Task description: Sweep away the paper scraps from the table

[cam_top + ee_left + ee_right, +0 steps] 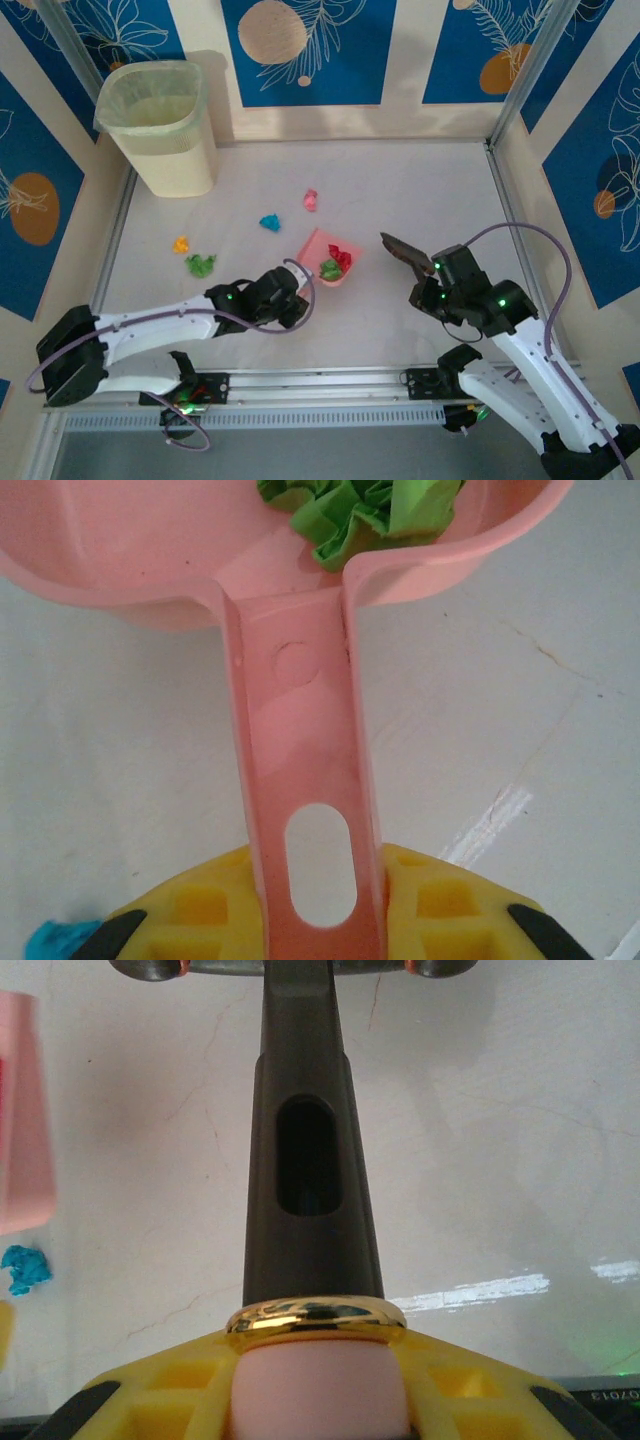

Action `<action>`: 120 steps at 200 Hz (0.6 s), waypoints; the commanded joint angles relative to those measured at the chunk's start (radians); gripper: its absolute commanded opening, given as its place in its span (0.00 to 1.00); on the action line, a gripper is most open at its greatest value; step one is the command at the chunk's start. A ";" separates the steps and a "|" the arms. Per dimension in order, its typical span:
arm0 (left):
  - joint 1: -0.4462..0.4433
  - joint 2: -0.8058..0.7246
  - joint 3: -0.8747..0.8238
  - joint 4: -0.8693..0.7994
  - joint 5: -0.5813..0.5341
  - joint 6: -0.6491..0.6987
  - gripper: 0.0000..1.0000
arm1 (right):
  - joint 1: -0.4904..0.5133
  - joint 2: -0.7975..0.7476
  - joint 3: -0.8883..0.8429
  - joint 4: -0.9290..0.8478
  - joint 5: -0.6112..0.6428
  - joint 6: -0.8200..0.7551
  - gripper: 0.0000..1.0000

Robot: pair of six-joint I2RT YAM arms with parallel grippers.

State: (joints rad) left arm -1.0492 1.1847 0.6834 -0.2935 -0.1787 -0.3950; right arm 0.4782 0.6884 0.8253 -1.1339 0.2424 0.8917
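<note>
Your left jaws clamp the dustpan (315, 248) handle, right jaws the brush (401, 249). Two paper scraps (335, 264) lie panned ahead of left jaws; seemingly four wait on the table (430, 190) beyond.

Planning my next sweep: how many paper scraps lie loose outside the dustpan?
4: pink scrap farthest back, cyan scrap nearer, orange scrap and green scrap at left. The dustpan may hide more.

A lab test cell: a rail-edged table (430, 190) boxed in by blue-and-beige patterned panels (310, 60).
</note>
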 commanded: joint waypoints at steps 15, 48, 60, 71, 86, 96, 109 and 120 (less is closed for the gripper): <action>0.008 -0.078 0.120 -0.238 -0.123 -0.096 0.00 | -0.011 0.023 -0.027 0.142 -0.062 -0.068 0.00; 0.012 -0.128 0.238 -0.401 -0.187 -0.136 0.00 | -0.010 0.072 -0.050 0.211 -0.111 -0.095 0.00; 0.020 -0.123 0.304 -0.468 -0.206 -0.142 0.00 | -0.008 0.087 -0.056 0.219 -0.120 -0.097 0.00; 0.034 -0.109 0.369 -0.530 -0.212 -0.143 0.00 | 0.001 0.091 -0.070 0.236 -0.133 -0.099 0.00; 0.064 -0.085 0.464 -0.610 -0.215 -0.137 0.00 | 0.024 0.090 -0.095 0.267 -0.146 -0.099 0.00; 0.093 -0.066 0.534 -0.656 -0.207 -0.127 0.00 | 0.044 0.092 -0.108 0.281 -0.139 -0.096 0.00; 0.154 -0.035 0.627 -0.710 -0.169 -0.112 0.00 | 0.071 0.097 -0.118 0.288 -0.120 -0.090 0.00; 0.211 -0.003 0.712 -0.759 -0.137 -0.099 0.00 | 0.095 0.101 -0.122 0.296 -0.107 -0.089 0.00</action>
State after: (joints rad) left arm -0.9310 1.1332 1.2449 -0.8825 -0.3405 -0.5152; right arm 0.5304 0.7860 0.7166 -0.8974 0.1406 0.8154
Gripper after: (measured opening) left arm 0.227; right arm 0.307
